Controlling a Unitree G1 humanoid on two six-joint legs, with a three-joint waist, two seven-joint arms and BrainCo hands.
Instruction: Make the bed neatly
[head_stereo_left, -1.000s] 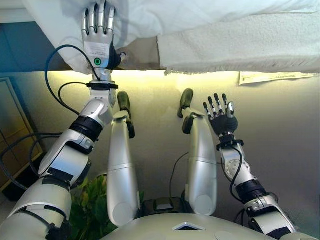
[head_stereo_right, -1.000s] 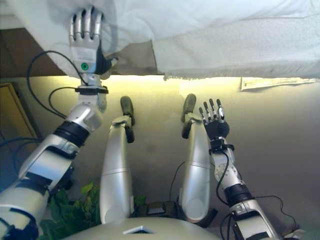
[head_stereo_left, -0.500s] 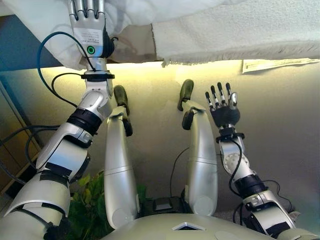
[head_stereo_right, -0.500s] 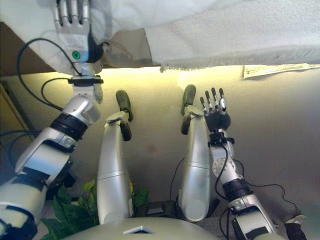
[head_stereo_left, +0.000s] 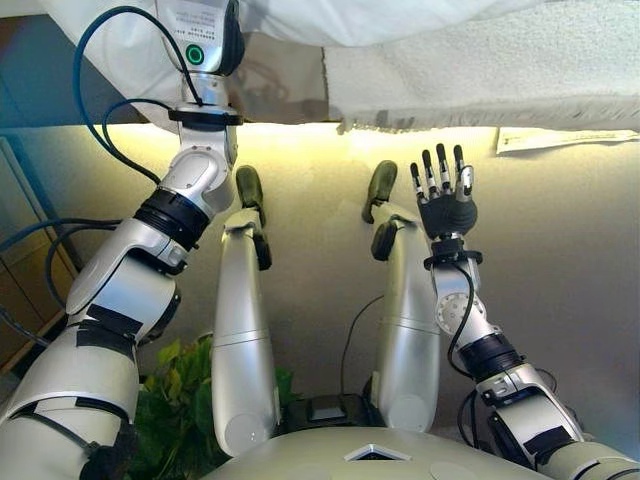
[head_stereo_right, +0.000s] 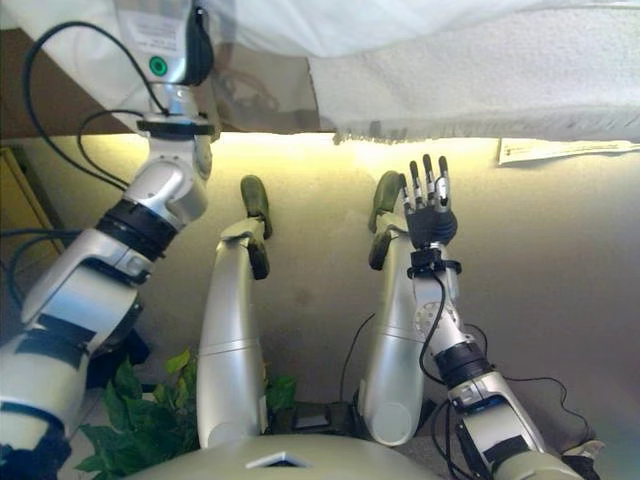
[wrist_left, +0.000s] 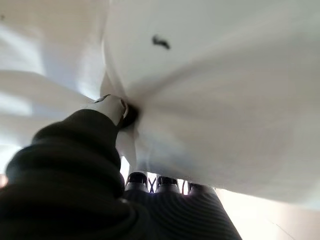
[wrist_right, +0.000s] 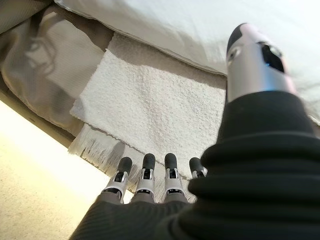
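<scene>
A white sheet (head_stereo_left: 420, 12) lies on the bed along the top, over a white textured blanket (head_stereo_left: 500, 70) that hangs over the bed's edge. My left hand (head_stereo_left: 203, 38) reaches up onto the sheet at the upper left, its fingers out of the eye views. In the left wrist view its thumb (wrist_left: 113, 108) and fingers pinch a gathered fold of the sheet (wrist_left: 225, 75). My right hand (head_stereo_left: 447, 212) is open with straight fingers, held over the floor just below the blanket's fringe (wrist_right: 100, 145).
A tan mattress side (head_stereo_left: 285, 90) shows under the sheet. A white paper strip lies on the floor by the bed's edge on the right. A wooden cabinet (head_stereo_left: 20, 290) stands at the left and a green plant (head_stereo_left: 180, 400) at the lower left.
My left hand has reached farther over the bed; its fingers have left the eye views. My right hand has moved slightly toward the bed's edge.
</scene>
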